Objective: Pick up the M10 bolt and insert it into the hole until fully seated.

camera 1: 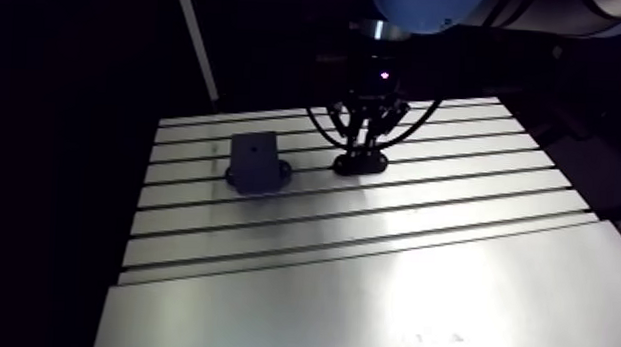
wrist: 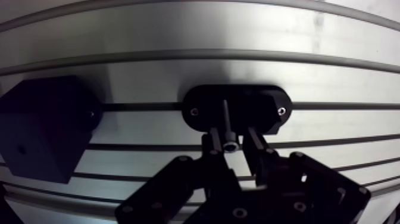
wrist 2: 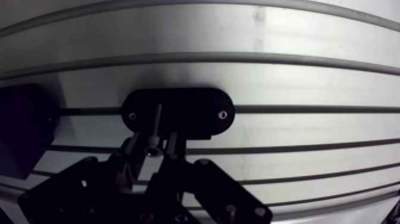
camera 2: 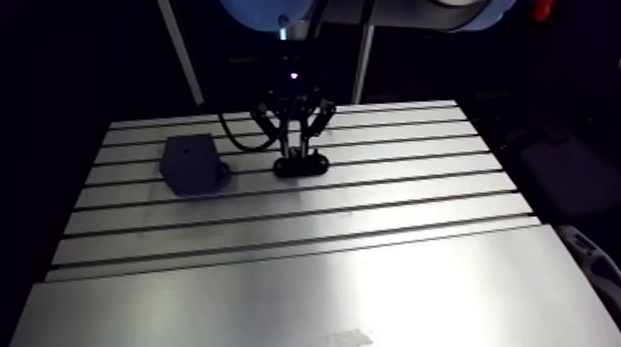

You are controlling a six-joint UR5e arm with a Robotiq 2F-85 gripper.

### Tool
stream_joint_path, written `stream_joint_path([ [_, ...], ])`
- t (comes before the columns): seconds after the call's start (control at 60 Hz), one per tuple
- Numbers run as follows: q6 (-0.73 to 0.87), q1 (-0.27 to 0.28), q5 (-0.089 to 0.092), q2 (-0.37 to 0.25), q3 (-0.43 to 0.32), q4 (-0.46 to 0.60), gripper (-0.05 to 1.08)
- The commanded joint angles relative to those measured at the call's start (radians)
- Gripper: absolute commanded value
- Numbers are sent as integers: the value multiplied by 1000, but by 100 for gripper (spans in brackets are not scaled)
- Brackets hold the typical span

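Pincer [wrist: 233, 142] hung low over the worktop [camera 1: 370, 288], fingers partly open either side of the M10 bolt [wrist: 226, 119], which stood upright in an oval black holder [wrist: 265, 107]. Grasping looked the step in hand; next, a square close, a straight lift, then the black block [wrist: 47, 128] beside it.

Oval plate [wrist: 235, 107]: no lettering, only two small screw heads.
Bolt [wrist: 226, 119], standing at the oval plate's middle: no mark can be read on its head.
Block [wrist: 44, 128], beside the oval plate: plain dark faces, nothing to read.
Tool [wrist: 233, 143], over the oval plate: no brand or number can be read.
Tabletop [camera 1: 370, 288]: bare slotted metal with no print.
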Motion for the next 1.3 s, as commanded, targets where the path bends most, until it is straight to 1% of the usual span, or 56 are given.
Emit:
stream_joint_path([
  [0.017, 0, 0, 2, 0, 0, 1, 68],
  [0.317, 0, 0, 7, 0, 2, 2, 75],
  [0.45, 0, 0, 8, 0, 0, 2, 75],
  [0.6, 0, 0, 14, -3, -3, 3, 78],
  [0.833, 0, 1, 13, -6, -16, 15, 84],
  [1.3, 2, 3, 13, -46, -53, 40, 95],
])
